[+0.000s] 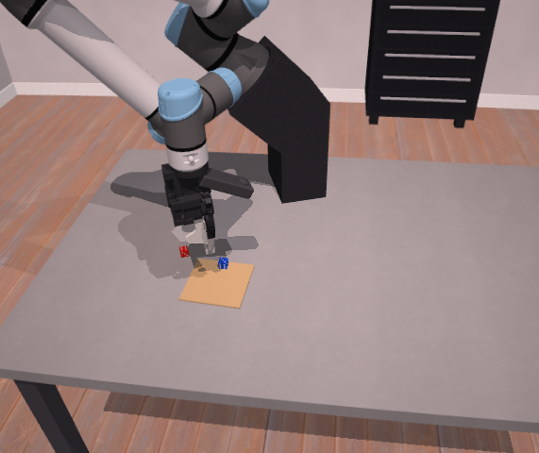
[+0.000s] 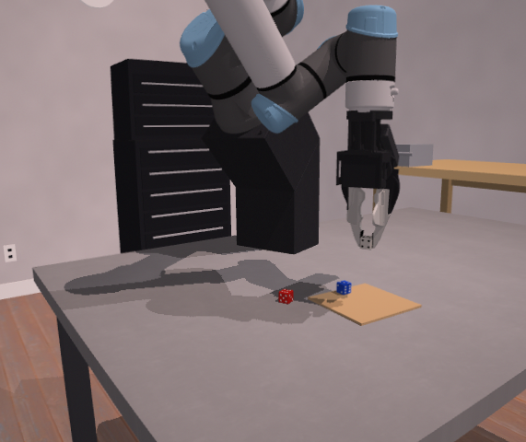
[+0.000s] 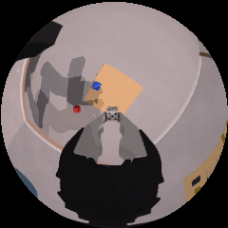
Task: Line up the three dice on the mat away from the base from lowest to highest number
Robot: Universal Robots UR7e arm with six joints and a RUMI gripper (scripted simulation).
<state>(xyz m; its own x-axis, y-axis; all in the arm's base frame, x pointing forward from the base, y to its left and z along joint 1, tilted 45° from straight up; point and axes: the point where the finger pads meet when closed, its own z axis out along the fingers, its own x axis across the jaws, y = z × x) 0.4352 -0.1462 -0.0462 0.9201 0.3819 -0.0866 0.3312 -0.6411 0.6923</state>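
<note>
While my tool (image 1: 209,249) (image 2: 366,241) (image 3: 112,112) pinches the white die (image 2: 366,241) (image 3: 112,114) up in the air, I see the blue die (image 1: 223,263) (image 2: 344,287) (image 3: 97,85) on the mat (image 1: 218,287) (image 2: 368,307) (image 3: 119,87), near its edge, and the red die (image 1: 184,251) (image 2: 286,296) (image 3: 77,109) off it, on the gray surface (image 1: 357,293) (image 2: 234,361) (image 3: 152,43).

I work in what looks like a lab or workshop corner. Below my gripper (image 1: 209,249) (image 2: 366,241) (image 3: 112,112) spreads a plain grey table (image 1: 381,293) (image 2: 234,371) (image 3: 142,43). Behind me, a black drawer cabinet (image 1: 423,58) (image 2: 127,157) with long pale handles stands by a bare wall (image 1: 328,39) (image 2: 43,143). Beyond me is a wooden bench (image 2: 486,172) bearing a grey box (image 2: 417,155). The floor (image 1: 25,160) (image 2: 10,361) is planked, and a socket (image 2: 9,252) sits low in the wall.
</note>
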